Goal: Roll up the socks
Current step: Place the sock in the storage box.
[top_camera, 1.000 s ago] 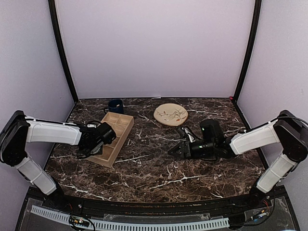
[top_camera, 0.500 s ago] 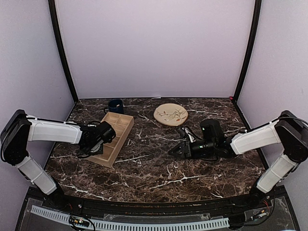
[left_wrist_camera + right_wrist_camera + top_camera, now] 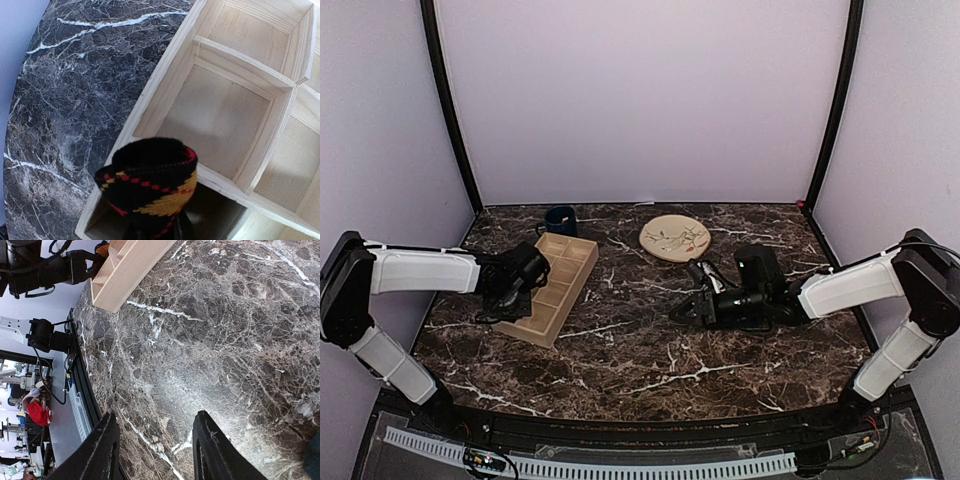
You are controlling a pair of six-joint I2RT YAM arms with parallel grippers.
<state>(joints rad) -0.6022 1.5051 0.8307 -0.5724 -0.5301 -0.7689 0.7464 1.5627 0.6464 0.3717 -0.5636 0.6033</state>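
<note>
The black argyle socks (image 3: 150,185), a roll with red and yellow diamonds, hang over the near-left corner compartment of the wooden tray (image 3: 225,105). My left gripper (image 3: 152,231) is shut on the roll from below, and its fingers are mostly hidden by the fabric. From above, the left gripper (image 3: 508,298) sits at the tray's (image 3: 558,290) left near end. My right gripper (image 3: 155,416) stands open over bare marble with nothing between its fingers, at the table's middle right (image 3: 686,312). A dark teal patch (image 3: 313,460) shows at the frame's edge; I cannot tell what it is.
A dark blue mug (image 3: 560,219) stands behind the tray at the back left. A beige patterned plate (image 3: 674,237) lies at the back centre. The tray's other compartments (image 3: 250,35) hold nothing. The table's front edge with a cable rail (image 3: 75,390) runs close to the right gripper.
My left gripper has drawn a little to the left and back over the tray with the argyle roll still in it. The right arm has hardly moved.
</note>
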